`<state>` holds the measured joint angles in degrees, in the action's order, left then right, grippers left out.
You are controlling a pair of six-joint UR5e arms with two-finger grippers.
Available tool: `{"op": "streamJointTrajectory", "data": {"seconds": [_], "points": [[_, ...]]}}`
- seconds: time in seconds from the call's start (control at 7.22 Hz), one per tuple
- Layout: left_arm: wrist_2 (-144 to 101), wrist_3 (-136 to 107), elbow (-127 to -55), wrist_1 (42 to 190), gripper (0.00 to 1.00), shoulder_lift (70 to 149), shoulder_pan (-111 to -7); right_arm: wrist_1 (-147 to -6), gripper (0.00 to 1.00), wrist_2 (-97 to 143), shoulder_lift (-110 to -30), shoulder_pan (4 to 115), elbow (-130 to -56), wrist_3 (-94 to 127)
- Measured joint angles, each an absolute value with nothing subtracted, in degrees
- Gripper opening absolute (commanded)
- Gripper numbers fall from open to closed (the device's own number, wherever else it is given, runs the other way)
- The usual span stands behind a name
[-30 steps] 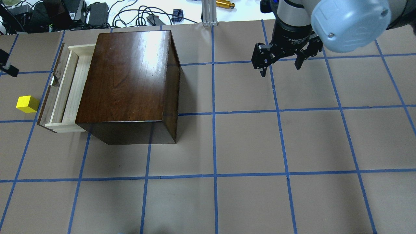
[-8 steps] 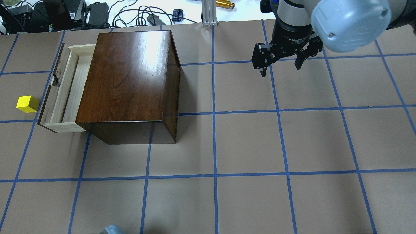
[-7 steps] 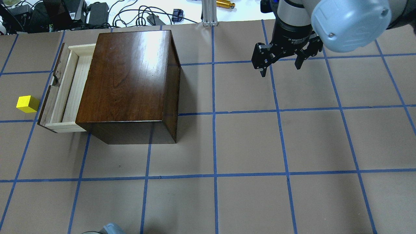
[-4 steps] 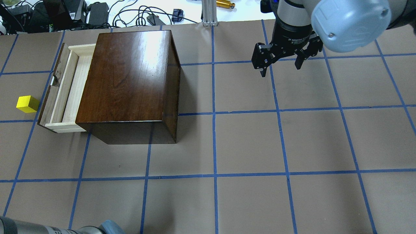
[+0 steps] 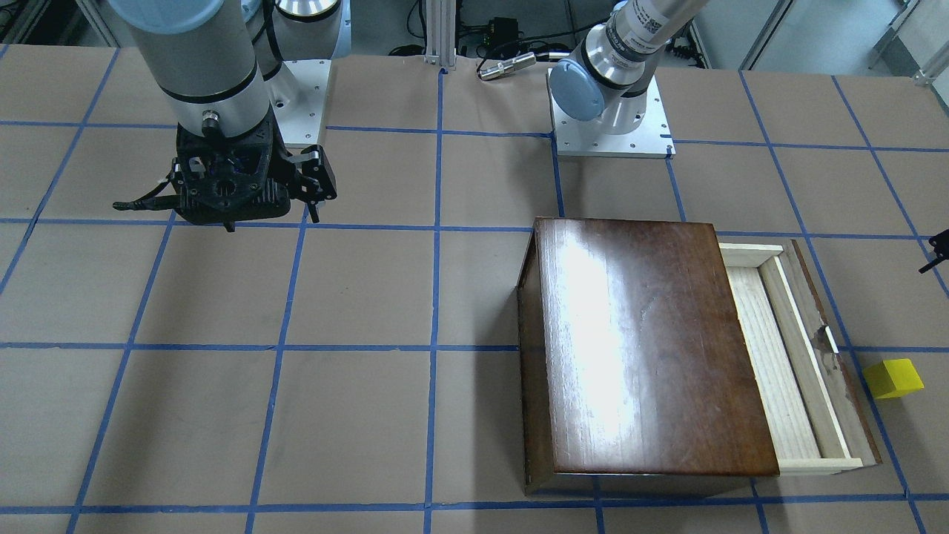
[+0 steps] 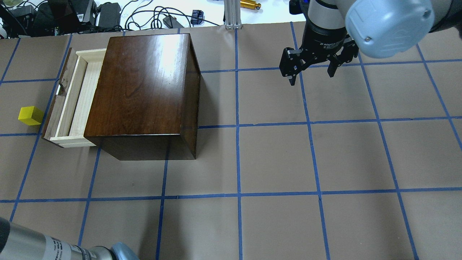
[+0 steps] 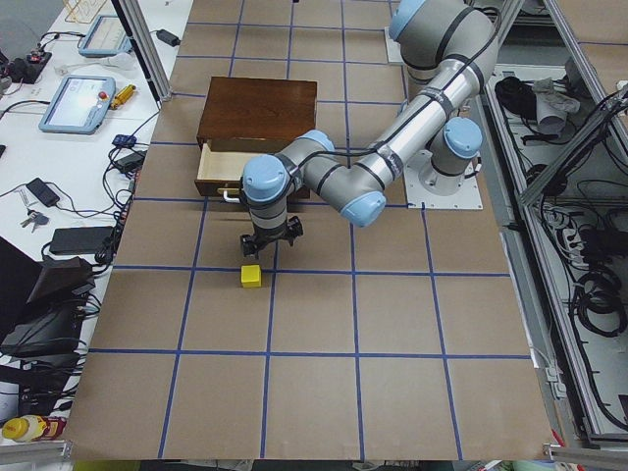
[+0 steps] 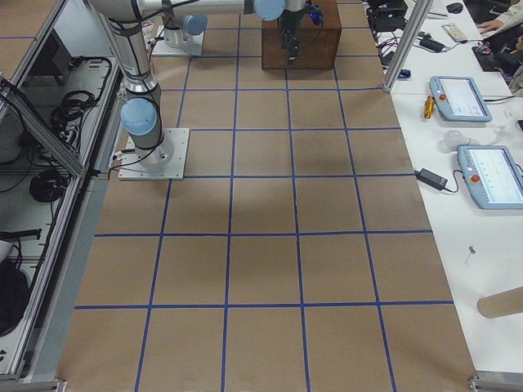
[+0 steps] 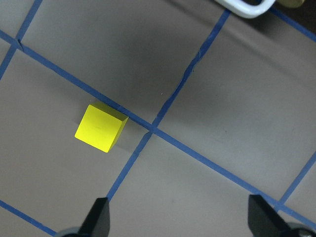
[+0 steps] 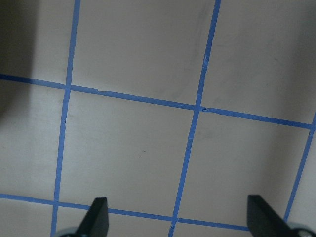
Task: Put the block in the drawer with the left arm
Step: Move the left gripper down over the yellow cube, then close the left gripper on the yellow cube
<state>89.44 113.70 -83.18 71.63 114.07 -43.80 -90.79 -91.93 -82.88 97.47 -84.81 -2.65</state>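
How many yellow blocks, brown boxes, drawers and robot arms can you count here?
yellow block: 1
brown wooden box: 1
drawer: 1
robot arms: 2, the left arm and the right arm
Total: 5

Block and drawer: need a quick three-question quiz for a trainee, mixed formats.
1. True or false: the block lies inside the drawer.
2. The left gripper is: A) shut on the block; B) open and empty over the table; C) inside the drawer.
3. Fill in: the drawer of the wooden box stands ___ (open/shut).
Key: 1 false; 2 B; 3 open.
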Motion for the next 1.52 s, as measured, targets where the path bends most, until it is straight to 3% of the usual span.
{"op": "streamJointTrajectory", "data": {"seconds": [0.55,1.52], "points": [[89.3,120.8,-80.4,66.7,1.0,121.7,-44.9,-90.8,1.0,-91.9,-82.9,97.5,-84.8,-2.7],[87.8,126.5,-80.8,60.9,1.0,127.8,-46.4,-90.8,1.0,-91.9,-82.9,97.5,-84.8,-2.7]]}}
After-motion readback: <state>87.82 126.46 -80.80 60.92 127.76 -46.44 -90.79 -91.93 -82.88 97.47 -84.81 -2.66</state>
